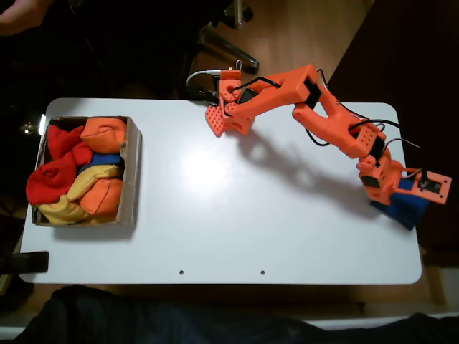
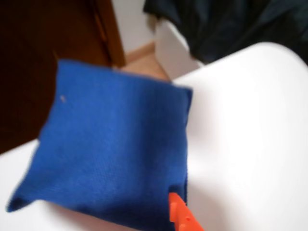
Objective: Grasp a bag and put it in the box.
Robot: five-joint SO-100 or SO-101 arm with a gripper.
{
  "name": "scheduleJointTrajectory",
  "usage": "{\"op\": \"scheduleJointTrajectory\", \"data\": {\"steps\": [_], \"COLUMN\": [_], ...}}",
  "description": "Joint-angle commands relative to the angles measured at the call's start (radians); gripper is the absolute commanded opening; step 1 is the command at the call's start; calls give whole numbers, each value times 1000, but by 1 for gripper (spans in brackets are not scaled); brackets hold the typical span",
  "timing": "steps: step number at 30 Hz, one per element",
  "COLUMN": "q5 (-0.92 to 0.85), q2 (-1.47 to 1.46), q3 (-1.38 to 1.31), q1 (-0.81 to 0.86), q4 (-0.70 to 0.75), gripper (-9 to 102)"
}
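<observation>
Bag (image 2: pixel 113 149) lies flat on white table (image 1: pixel 237 215), close before gripper (image 1: pixel 224 122) at far edge, ready for grasp; jaw spread unclear. Box (image 1: pixel 131 172) well apart, already packed with bean bags.

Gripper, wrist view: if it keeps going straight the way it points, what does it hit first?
Most likely the blue bag, lying on the white table right ahead of the orange gripper tip. The tip overlaps the bag's near edge, but the blur leaves it unclear whether they touch.
</observation>
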Motion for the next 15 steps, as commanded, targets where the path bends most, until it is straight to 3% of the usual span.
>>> {"op": "scheduleJointTrajectory", "data": {"steps": [1, 15], "q5": [-5, -25], "q2": [11, -21], "q3": [-35, -43], "q1": [18, 52], "q4": [-20, -52], "gripper": [71, 77]}}
